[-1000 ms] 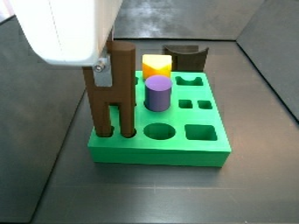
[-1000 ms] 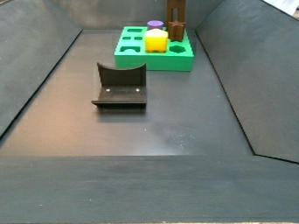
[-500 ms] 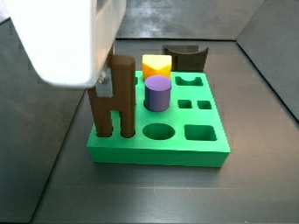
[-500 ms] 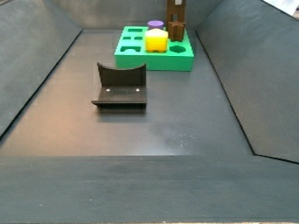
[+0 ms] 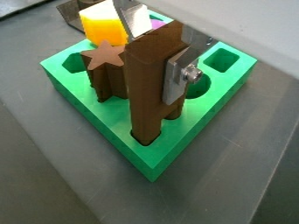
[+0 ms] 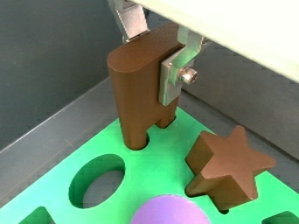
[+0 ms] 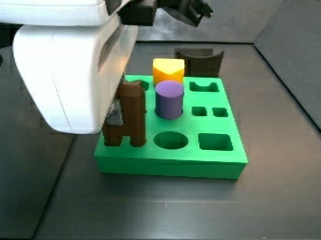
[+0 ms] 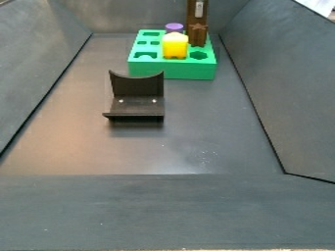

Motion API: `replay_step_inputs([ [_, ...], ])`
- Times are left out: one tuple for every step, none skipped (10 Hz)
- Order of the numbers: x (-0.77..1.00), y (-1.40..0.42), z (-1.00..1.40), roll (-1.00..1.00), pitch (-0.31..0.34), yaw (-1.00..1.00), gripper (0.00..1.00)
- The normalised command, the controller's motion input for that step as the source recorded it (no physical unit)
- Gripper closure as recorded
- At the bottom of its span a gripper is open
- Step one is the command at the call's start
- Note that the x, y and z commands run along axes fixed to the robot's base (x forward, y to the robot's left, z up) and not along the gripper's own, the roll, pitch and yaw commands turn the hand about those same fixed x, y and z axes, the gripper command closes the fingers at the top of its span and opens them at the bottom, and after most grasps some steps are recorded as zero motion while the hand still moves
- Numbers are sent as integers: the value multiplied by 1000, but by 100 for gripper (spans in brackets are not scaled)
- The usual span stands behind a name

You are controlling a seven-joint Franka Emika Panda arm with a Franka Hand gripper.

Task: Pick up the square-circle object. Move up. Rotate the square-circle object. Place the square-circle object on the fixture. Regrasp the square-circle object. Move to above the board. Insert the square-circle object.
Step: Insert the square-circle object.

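Nearest you in a side view, the dark L-shaped fixture (image 8: 133, 96) stands alone on the grey floor (image 8: 157, 147), well apart from the board (image 8: 171, 61) at the far end.

On the board (image 7: 172, 155), the square-circle object (image 7: 131, 114) stands upright with its lower end seated in a hole at the near left corner in a side view; you can see it in both wrist views entering the green surface (image 5: 149, 136) (image 6: 142, 92). You will find the brown star-shaped peg (image 6: 229, 165) just beside it, also seated in the board (image 6: 59, 195), the two close but apart where the gap shows. In a side view the star peg (image 7: 113, 127) sits behind the square-circle object, mostly hidden by it.

The pincer (image 6: 158, 57) is at the upper part of the square-circle object. One silver finger plate (image 6: 176, 72) lies flat against the peg's side, and the other finger (image 6: 126, 21) shows above its top. You cannot tell from these views whether the pads press on the peg or stand just off it.

Further back you see the purple cylinder (image 7: 170, 98) upright in the board, then the yellow block (image 7: 168, 70) behind it, and a dark block with a scooped top (image 7: 198, 61) at the far edge.
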Motion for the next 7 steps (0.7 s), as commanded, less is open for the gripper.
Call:
replay_step_inputs([
  [0,111,-434,13,-84,-49,100],
  [0,51,-334,4,-36,-69,100],
  [0,0,-9,0,-20,-14,100],
  [0,0,0,0,-13,0,100],
  [-80,0,0,1,0,-66,100],
  [0,0,0,20,0,0,100],
  [0,0,0,0,0,0,100],
])
